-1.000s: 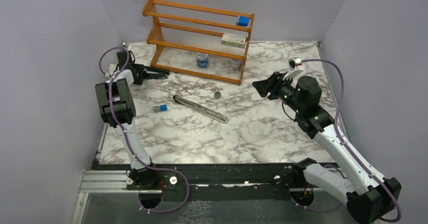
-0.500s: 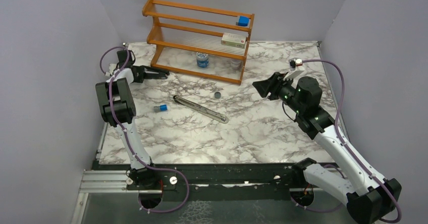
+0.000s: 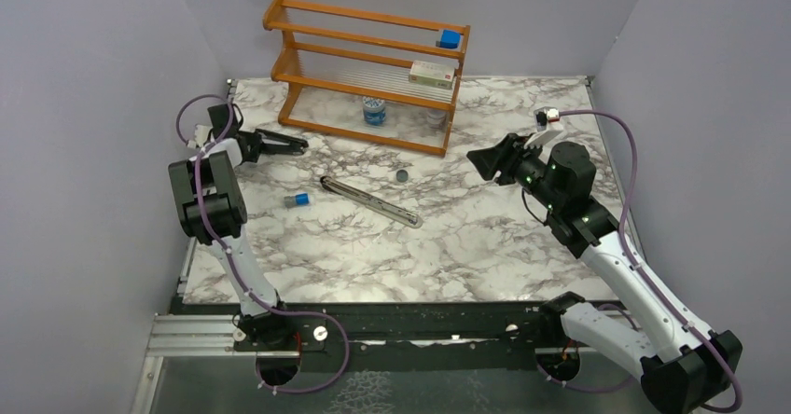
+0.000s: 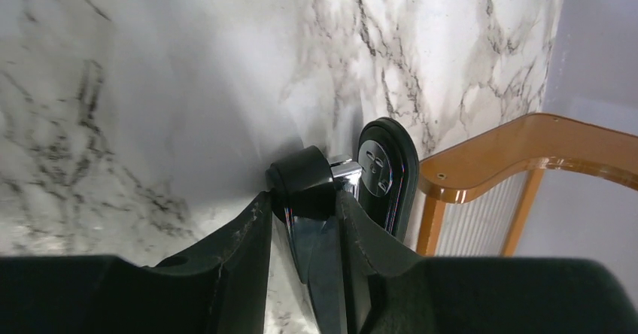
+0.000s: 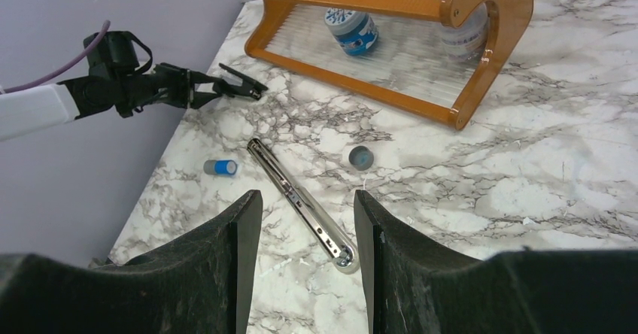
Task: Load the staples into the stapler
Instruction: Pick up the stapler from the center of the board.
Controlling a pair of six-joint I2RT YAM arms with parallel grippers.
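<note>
Left gripper (image 4: 302, 202) squeezed tighter onto black stapler part (image 4: 385, 168), left arm (image 3: 207, 195) swung slightly left, part drawn slightly nearer

Left arm (image 3: 207, 190) reaches far-left with jaws clamped; right arm (image 3: 571, 176) hovers raised, jaws apart.

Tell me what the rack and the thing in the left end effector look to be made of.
The rack looks like varnished wood: orange-brown with a glossy sheen. Its shelves are ribbed and translucent, probably plastic. The stapler has a glossy black shell, likely plastic, with a bright silvery metal plate.
</note>
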